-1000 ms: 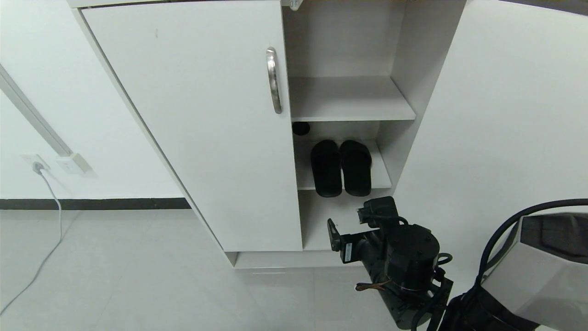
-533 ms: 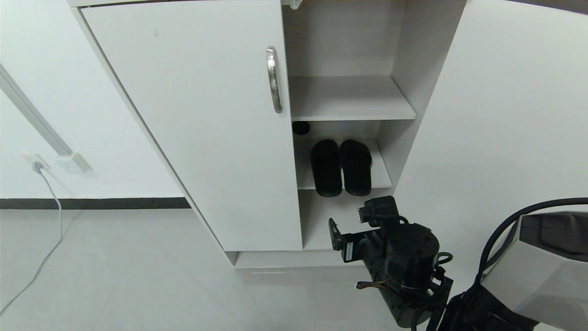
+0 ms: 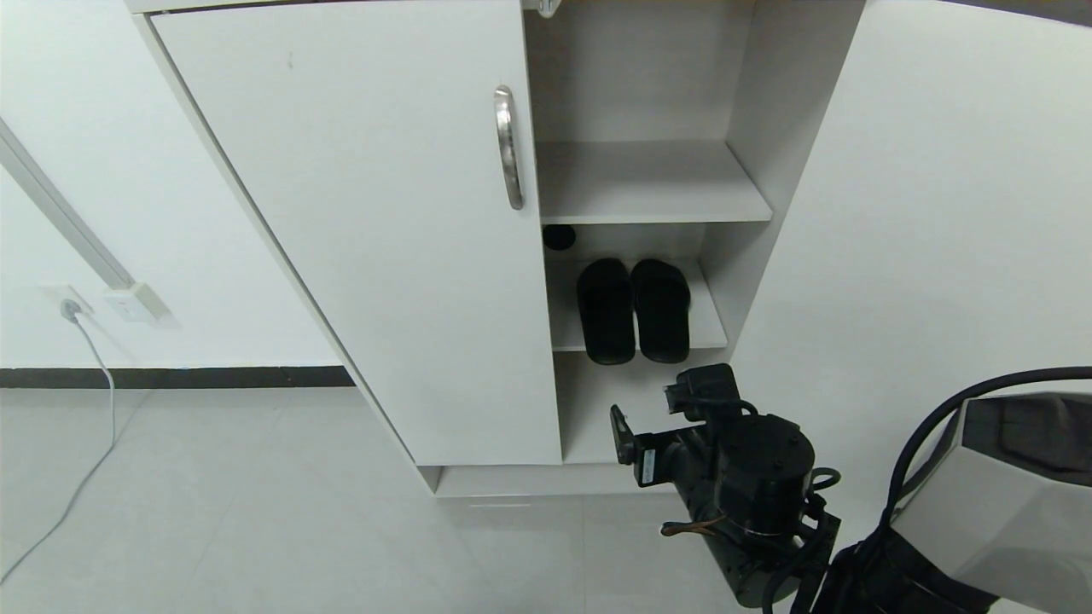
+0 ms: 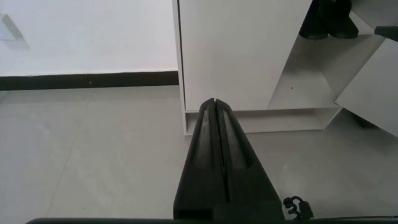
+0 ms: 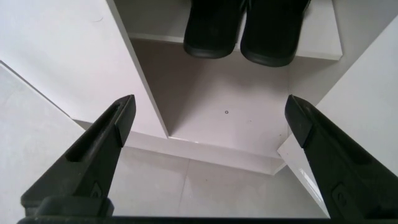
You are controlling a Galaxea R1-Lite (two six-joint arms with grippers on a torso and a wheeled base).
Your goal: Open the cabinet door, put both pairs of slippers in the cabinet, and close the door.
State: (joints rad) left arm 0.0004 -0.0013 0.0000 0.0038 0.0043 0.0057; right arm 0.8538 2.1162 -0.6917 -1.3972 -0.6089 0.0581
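Observation:
A pair of black slippers (image 3: 633,309) lies side by side on the middle shelf of the white cabinet (image 3: 653,183), heels outward. The cabinet's right door (image 3: 921,213) stands swung open; its left door (image 3: 367,222) is closed. My right gripper (image 3: 661,409) hangs open and holds nothing, low in front of the bottom compartment, just below the slippers (image 5: 245,28). Its fingers (image 5: 106,143) frame that compartment in the right wrist view. My left gripper (image 4: 214,102) is shut on nothing, above the floor and pointing at the cabinet's base, with the slippers (image 4: 329,18) far off.
A metal handle (image 3: 508,149) runs down the closed door's edge. A small dark round object (image 3: 559,237) sits at the back of the slipper shelf. The upper shelf (image 3: 648,192) is bare. A wall socket with a grey cable (image 3: 68,309) is at the far left, above tiled floor (image 3: 256,529).

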